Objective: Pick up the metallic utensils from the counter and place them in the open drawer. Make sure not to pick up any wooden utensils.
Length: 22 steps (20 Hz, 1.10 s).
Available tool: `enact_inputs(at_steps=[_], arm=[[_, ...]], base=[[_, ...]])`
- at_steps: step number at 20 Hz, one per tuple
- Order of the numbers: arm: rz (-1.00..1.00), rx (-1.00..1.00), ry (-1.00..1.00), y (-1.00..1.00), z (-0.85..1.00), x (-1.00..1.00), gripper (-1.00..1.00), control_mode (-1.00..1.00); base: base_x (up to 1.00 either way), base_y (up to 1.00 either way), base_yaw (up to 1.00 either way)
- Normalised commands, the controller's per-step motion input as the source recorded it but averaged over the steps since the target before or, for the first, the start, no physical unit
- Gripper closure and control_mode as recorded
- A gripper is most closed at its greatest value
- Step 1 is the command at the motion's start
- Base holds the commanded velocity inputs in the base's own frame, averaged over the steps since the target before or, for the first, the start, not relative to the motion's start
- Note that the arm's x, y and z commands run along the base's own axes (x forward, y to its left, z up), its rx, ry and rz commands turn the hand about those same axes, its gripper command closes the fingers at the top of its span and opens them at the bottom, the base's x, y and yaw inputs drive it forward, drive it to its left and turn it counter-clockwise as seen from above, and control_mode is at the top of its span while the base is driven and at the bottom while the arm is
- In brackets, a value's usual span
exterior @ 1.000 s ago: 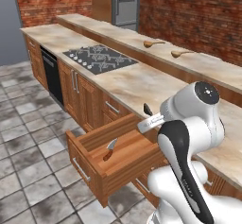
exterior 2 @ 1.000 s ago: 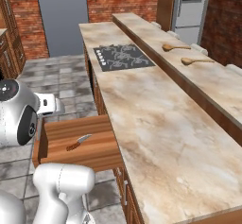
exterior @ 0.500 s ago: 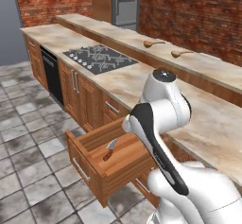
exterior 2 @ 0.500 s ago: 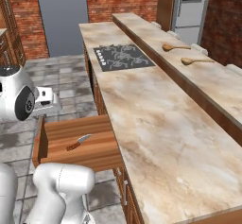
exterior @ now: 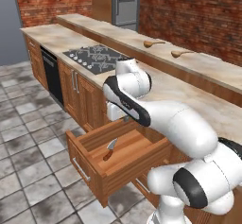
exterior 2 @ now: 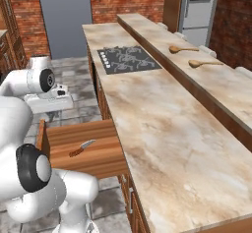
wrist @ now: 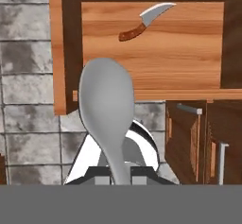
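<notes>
My gripper (wrist: 116, 173) is shut on the handle of the thin silver spoon (wrist: 106, 95), whose bowl points away from the hand. Beyond the spoon lies the open wooden drawer (wrist: 151, 62), and the knife (wrist: 144, 21), silver blade with a reddish-brown handle, rests on its floor. From the left base camera the hand (exterior: 118, 113) hangs above the drawer (exterior: 142, 154) at the end nearer my base, with the knife (exterior: 110, 150) below it. From the right base camera the hand (exterior 2: 49, 101) hovers high on the near side of the drawer (exterior 2: 98, 160), short of the knife (exterior 2: 81, 148).
Two tan wooden spoons (exterior: 154, 43) (exterior: 181, 53) lie on the raised back ledge, seen again as spoons (exterior 2: 182, 48) (exterior 2: 203, 63). A black cooktop (exterior 2: 129, 60) is set into the beige counter (exterior 2: 162, 129). Grey tiled floor (exterior: 33, 171) surrounds the drawer. Cabinet doors (wrist: 198, 142) stand beside it.
The arm has swung from the counter side toward the cooktop end, carrying the spoon over the open drawer. The knife has stayed put in the drawer.
</notes>
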Motion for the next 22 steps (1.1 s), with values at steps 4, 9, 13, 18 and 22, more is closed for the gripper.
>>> enact_inputs(at_steps=[4, 9, 13, 18, 22], arm=[[-0.06, 0.12, -0.02, -0.4, -0.92, 0.65, 1.0, -1.0], [-0.05, 0.03, -0.07, -0.13, -0.61, 0.56, 1.0, -1.0], [-0.04, 0.0, -0.12, 0.0, -0.43, 0.31, 1.0, -1.0], [-0.15, 0.0, -0.07, 0.06, -0.69, 0.29, 1.0, -1.0], [-0.31, 0.0, -0.02, 0.04, -0.79, 0.04, 1.0, -1.0]], base=[[0.0, 0.0, 0.0], [0.0, 0.0, 0.0], [0.0, 0.0, 0.0], [0.0, 0.0, 0.0], [0.0, 0.0, 0.0]])
